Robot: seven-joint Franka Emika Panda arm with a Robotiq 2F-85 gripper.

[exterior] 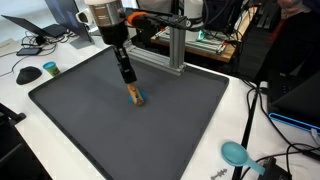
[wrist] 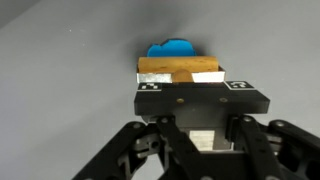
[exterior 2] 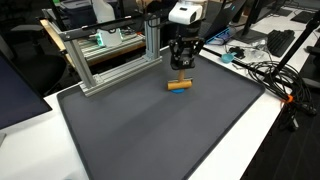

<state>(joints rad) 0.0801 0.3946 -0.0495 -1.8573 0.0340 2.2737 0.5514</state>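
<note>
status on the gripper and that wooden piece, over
gripper shut on wooden piece. piece low over grey mat. aluminium frame behind, apart.

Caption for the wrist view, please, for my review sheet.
Gripper closed across a wooden stick, low over the grey mat.

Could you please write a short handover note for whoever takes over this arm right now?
Gripper: shut on the wooden tool, gripping it by its upright handle.
Wooden tool: held upright, low over the grey mat, near the aluminium frame.
Done: the grasp is made.
Left: no lift shows. The tool looks upright over the mat in both exterior views.
</note>
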